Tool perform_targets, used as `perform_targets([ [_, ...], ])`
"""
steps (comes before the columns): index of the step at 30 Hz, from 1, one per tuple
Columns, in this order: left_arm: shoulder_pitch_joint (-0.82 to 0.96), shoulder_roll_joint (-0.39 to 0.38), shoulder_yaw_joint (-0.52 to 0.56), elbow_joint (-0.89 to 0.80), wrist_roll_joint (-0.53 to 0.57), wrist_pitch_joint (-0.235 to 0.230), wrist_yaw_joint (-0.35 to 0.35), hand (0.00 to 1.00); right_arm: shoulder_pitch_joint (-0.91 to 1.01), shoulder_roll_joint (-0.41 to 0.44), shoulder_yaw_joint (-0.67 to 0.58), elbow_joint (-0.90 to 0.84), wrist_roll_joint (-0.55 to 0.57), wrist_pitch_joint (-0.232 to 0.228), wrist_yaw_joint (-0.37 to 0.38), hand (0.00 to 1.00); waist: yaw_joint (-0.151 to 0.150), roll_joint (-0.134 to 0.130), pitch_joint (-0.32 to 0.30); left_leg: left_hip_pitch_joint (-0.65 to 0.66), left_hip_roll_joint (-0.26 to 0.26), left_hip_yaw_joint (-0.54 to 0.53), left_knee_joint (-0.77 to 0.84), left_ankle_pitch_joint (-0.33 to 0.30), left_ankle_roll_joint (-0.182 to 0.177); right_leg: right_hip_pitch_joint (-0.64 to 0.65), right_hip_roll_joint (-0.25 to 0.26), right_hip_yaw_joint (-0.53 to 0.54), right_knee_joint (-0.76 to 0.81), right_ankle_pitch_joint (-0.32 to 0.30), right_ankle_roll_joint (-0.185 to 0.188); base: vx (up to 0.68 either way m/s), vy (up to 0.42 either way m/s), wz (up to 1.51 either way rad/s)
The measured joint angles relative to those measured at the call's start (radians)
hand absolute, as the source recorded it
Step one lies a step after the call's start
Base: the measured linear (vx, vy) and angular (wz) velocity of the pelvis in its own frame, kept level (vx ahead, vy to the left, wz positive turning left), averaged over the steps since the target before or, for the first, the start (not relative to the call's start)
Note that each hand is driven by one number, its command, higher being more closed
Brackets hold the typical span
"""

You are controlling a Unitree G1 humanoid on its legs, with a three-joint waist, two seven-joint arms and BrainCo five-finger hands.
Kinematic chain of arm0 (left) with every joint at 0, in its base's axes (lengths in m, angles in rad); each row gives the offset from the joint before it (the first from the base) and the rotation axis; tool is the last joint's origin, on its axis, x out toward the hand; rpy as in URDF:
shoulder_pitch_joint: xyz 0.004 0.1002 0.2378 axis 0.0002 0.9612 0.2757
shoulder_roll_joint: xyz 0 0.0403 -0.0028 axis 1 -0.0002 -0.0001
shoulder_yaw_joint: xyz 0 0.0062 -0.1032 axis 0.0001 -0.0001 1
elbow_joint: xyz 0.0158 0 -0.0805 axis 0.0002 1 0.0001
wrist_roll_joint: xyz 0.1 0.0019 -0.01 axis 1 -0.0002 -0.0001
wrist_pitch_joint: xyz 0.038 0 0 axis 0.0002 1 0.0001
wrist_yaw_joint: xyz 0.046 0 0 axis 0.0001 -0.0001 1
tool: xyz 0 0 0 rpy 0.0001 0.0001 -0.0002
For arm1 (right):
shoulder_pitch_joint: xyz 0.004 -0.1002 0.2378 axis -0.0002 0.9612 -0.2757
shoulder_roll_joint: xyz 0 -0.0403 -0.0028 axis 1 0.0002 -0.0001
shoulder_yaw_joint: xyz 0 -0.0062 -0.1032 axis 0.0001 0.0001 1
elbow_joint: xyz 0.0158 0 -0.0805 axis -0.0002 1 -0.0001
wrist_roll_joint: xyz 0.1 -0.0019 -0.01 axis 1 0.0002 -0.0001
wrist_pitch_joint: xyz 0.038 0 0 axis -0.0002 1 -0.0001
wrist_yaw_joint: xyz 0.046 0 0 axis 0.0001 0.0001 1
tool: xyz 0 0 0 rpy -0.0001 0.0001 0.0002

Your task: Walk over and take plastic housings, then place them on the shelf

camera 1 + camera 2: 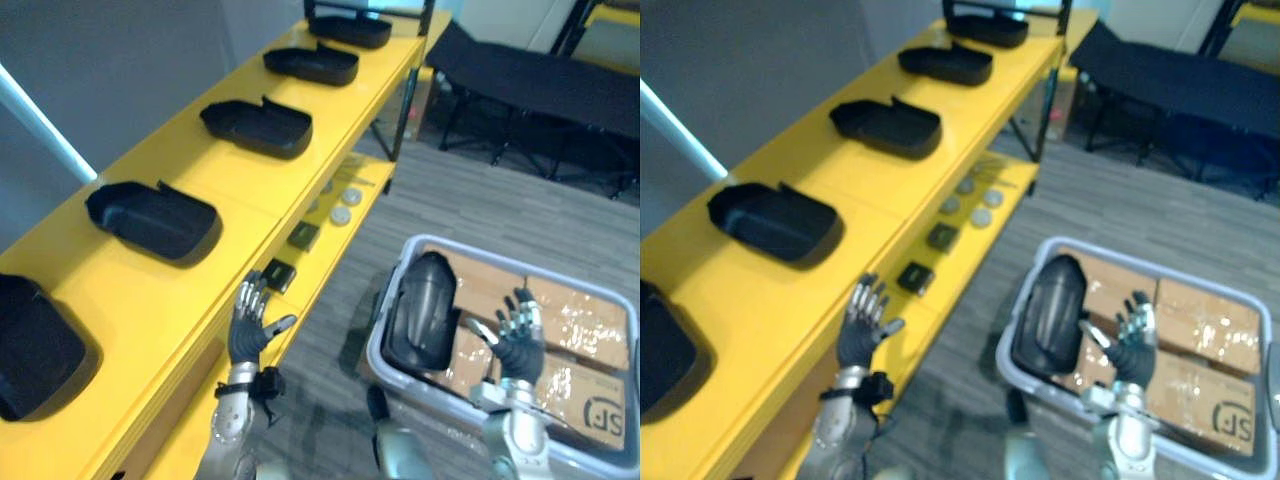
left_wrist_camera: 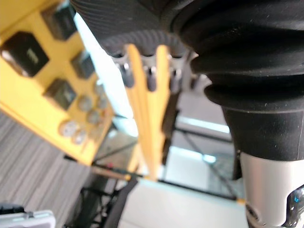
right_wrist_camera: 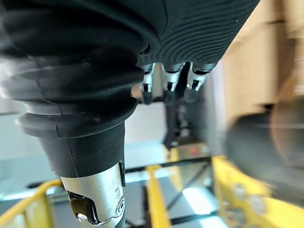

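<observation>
Now, in the left eye view, you are at the pick-up step: your right hand (image 1: 518, 340) hovers, fingers spread, just beside the black moulded plastic housing (image 1: 425, 310) standing in the grey plastic crate (image 1: 374, 340). Next, keep that hand open. The left hand (image 1: 252, 325) hangs open beside the yellow metal shelf (image 1: 130, 290). The right wrist view confirms straight fingers (image 3: 168, 85). A brown cardboard box (image 1: 600, 410) carries dark print.

Silver arms (image 1: 228, 428); blk ribbed wrist covers (image 2: 228, 71); dark-tipped fingers (image 1: 252, 294).
</observation>
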Motion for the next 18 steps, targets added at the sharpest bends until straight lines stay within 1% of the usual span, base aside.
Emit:
perform_targets([
  [1, 0.009, 0.002, 0.001, -0.007, -0.001, 0.000, -0.001, 0.00, 0.019, 0.024, 0.000, 0.002, 0.000, -0.005, 0.001, 0.00, -0.003, -0.001, 0.001, 0.009, -0.011, -0.016, -0.007, -0.035, -0.001, 0.000, -0.002, 0.009, -0.005, 0.012, 0.016, -0.22, 0.251, -0.36],
  [2, 0.011, 0.005, 0.005, -0.011, -0.004, 0.000, -0.007, 0.00, 0.037, 0.048, 0.001, -0.001, 0.000, -0.013, 0.009, 0.00, -0.005, -0.014, 0.012, 0.025, -0.029, -0.012, -0.020, -0.053, -0.013, 0.000, -0.011, 0.009, -0.006, 0.031, 0.025, -0.30, 0.190, -0.43],
  [3, 0.014, 0.006, 0.011, -0.013, -0.011, 0.002, -0.015, 0.00, 0.060, 0.066, 0.018, -0.008, 0.005, -0.016, 0.030, 0.00, 0.000, -0.052, 0.036, 0.036, -0.058, 0.006, -0.026, -0.059, -0.008, -0.002, -0.028, -0.014, -0.025, 0.102, 0.016, -0.36, 0.159, -0.52],
  [4, 0.020, 0.010, 0.019, -0.016, -0.011, 0.002, -0.014, 0.00, 0.069, 0.066, 0.030, -0.017, 0.008, -0.017, 0.053, 0.00, 0.003, -0.064, 0.040, 0.032, -0.056, 0.025, -0.031, -0.061, 0.002, -0.001, -0.032, -0.038, -0.065, 0.166, 0.009, -0.43, 0.080, -0.78],
  [5, 0.039, 0.014, 0.031, -0.020, -0.009, 0.002, -0.011, 0.00, 0.076, 0.067, 0.047, -0.032, 0.009, -0.017, 0.083, 0.00, 0.019, -0.066, 0.043, 0.025, -0.056, 0.065, -0.036, -0.058, 0.013, -0.009, -0.041, -0.082, -0.103, 0.235, -0.001, -0.43, 0.041, -0.74],
  [6, 0.043, 0.028, 0.036, -0.009, -0.010, 0.015, -0.001, 0.00, 0.082, 0.066, 0.053, -0.046, 0.014, -0.019, 0.113, 0.00, 0.014, -0.069, 0.043, 0.003, -0.044, 0.096, -0.038, -0.037, 0.032, -0.041, -0.037, -0.158, 0.021, 0.124, -0.048, -0.45, 0.046, -0.67],
  [7, 0.035, 0.032, 0.037, -0.010, -0.012, 0.023, 0.002, 0.00, 0.077, 0.066, 0.056, -0.049, 0.019, -0.022, 0.124, 0.00, 0.014, -0.065, 0.041, -0.015, -0.038, 0.105, -0.068, 0.002, 0.041, -0.056, -0.046, -0.215, 0.164, 0.001, -0.078, -0.33, 0.043, -0.37],
  [8, 0.028, 0.031, 0.040, -0.010, -0.012, 0.024, 0.003, 0.00, 0.072, 0.066, 0.058, -0.048, 0.018, -0.027, 0.123, 0.00, 0.016, -0.064, 0.040, -0.020, -0.036, 0.106, -0.096, 0.029, 0.044, -0.057, -0.059, -0.237, 0.220, -0.051, -0.076, -0.25, 0.057, -0.23],
  [9, 0.021, 0.031, 0.042, -0.012, -0.012, 0.024, 0.004, 0.00, 0.059, 0.066, 0.067, -0.047, 0.019, -0.034, 0.115, 0.00, 0.026, -0.058, 0.033, -0.030, -0.035, 0.111, -0.152, 0.078, 0.044, -0.048, -0.090, -0.270, 0.295, -0.126, -0.079, -0.21, 0.050, -0.28],
  [10, 0.020, 0.033, 0.046, -0.019, -0.012, 0.031, 0.007, 0.00, 0.031, 0.065, 0.086, -0.040, 0.018, -0.038, 0.105, 0.00, 0.029, -0.059, 0.024, -0.044, -0.034, 0.123, -0.201, 0.120, 0.045, -0.035, -0.133, -0.276, 0.337, -0.168, -0.094, -0.21, 0.040, -0.39],
  [11, 0.022, 0.033, 0.046, -0.019, -0.012, 0.038, 0.007, 0.00, 0.015, 0.065, 0.099, -0.034, 0.017, -0.039, 0.094, 0.00, 0.033, -0.060, 0.017, -0.054, -0.034, 0.130, -0.220, 0.130, 0.046, -0.034, -0.159, -0.279, 0.351, -0.175, -0.102, -0.19, -0.005, -0.51],
  [12, 0.021, 0.037, 0.047, -0.019, -0.012, 0.056, 0.007, 0.00, -0.020, 0.065, 0.127, -0.017, 0.015, -0.039, 0.070, 0.00, 0.048, -0.060, 0.015, -0.061, -0.026, 0.143, -0.234, 0.142, 0.044, -0.010, -0.213, -0.294, 0.366, -0.181, -0.112, -0.13, -0.045, -0.39],
  [13, 0.022, 0.038, 0.047, -0.019, -0.012, 0.058, 0.007, 0.00, -0.023, 0.065, 0.129, -0.014, 0.015, -0.039, 0.067, 0.00, 0.049, -0.060, 0.015, -0.061, -0.025, 0.145, -0.234, 0.143, 0.042, -0.006, -0.219, -0.294, 0.368, -0.182, -0.113, -0.11, -0.111, -0.51],
  [14, 0.032, 0.049, 0.049, -0.019, -0.013, 0.079, 0.005, 0.00, -0.047, 0.066, 0.167, 0.019, 0.015, -0.036, 0.036, 0.00, 0.056, -0.060, 0.009, -0.061, -0.001, 0.160, -0.234, 0.153, 0.026, 0.029, -0.275, -0.296, 0.383, -0.184, -0.117, -0.06, -0.185, -0.30],
  [15, 0.043, 0.056, 0.054, -0.018, -0.015, 0.086, 0.000, 0.00, -0.056, 0.066, 0.187, 0.030, 0.014, -0.036, 0.025, 0.00, 0.056, -0.060, -0.011, -0.072, 0.017, 0.161, -0.232, 0.168, 0.001, 0.046, -0.300, -0.297, 0.385, -0.183, -0.119, -0.03, -0.218, -0.31],
  [16, 0.046, 0.059, 0.056, -0.018, -0.030, 0.086, -0.003, 0.00, -0.054, 0.067, 0.191, 0.034, 0.003, -0.035, 0.023, 0.00, 0.056, -0.061, -0.017, -0.072, 0.030, 0.162, -0.231, 0.174, -0.009, 0.054, -0.309, -0.297, 0.383, -0.182, -0.120, 0.01, -0.380, -0.09],
  [17, 0.053, 0.065, 0.058, -0.017, -0.052, 0.088, -0.011, 0.00, -0.045, 0.069, 0.196, 0.039, -0.018, -0.030, 0.013, 0.00, 0.056, -0.060, -0.027, -0.075, 0.057, 0.162, -0.228, 0.183, -0.028, 0.068, -0.311, -0.296, 0.370, -0.182, -0.120, 0.02, -0.457, -0.10],
  [18, 0.058, 0.069, 0.058, -0.013, -0.054, 0.088, -0.022, 0.00, -0.037, 0.072, 0.197, 0.040, -0.041, -0.028, 0.004, 0.00, 0.055, -0.066, -0.047, -0.091, 0.081, 0.160, -0.225, 0.198, -0.055, 0.067, -0.305, -0.299, 0.337, -0.183, -0.115, 0.03, -0.492, -0.09],
])
